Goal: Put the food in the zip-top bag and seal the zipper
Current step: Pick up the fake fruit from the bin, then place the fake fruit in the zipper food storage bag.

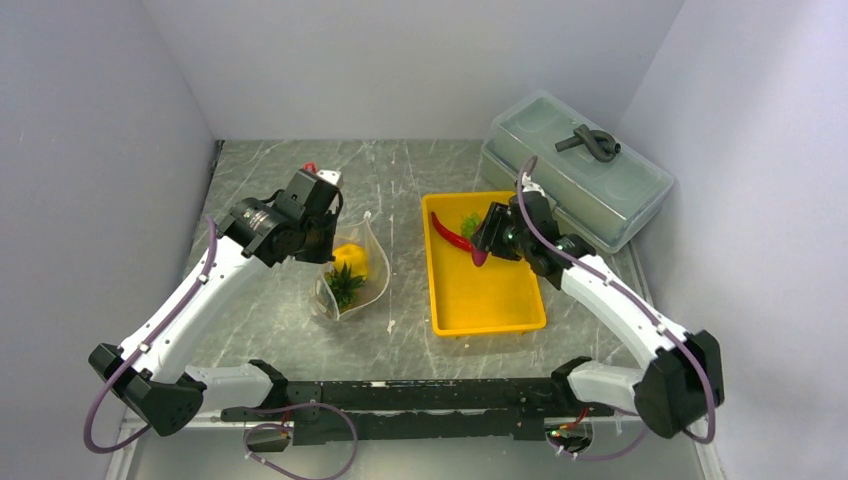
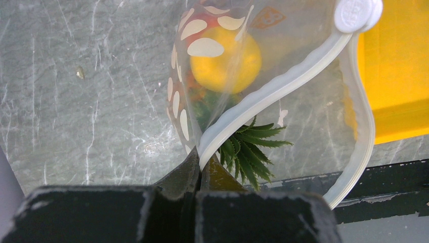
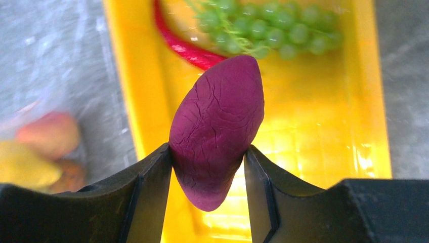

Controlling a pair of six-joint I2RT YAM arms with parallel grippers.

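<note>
The dotted zip-top bag (image 1: 352, 272) stands with its mouth held open left of the yellow tray (image 1: 490, 300). My left gripper (image 2: 200, 167) is shut on the whitish zipper (image 2: 268, 93) at the bag's edge. Inside the bag lie a yellow round fruit (image 2: 225, 61) and a pineapple's green crown (image 2: 250, 147). Over the tray, my right gripper (image 3: 208, 157) is shut on a purple, cracked, oval piece of food (image 3: 217, 126). A red chili pepper (image 3: 184, 48) and a green grape bunch (image 3: 268, 33) remain in the tray (image 3: 324, 126).
A big grey-green lidded box (image 1: 580, 165) with a dark curled object (image 1: 590, 142) on its lid stands at the back right. A small white scrap (image 1: 391, 326) lies between bag and tray. White walls close in three sides; a black rail (image 1: 420, 395) runs along the near edge.
</note>
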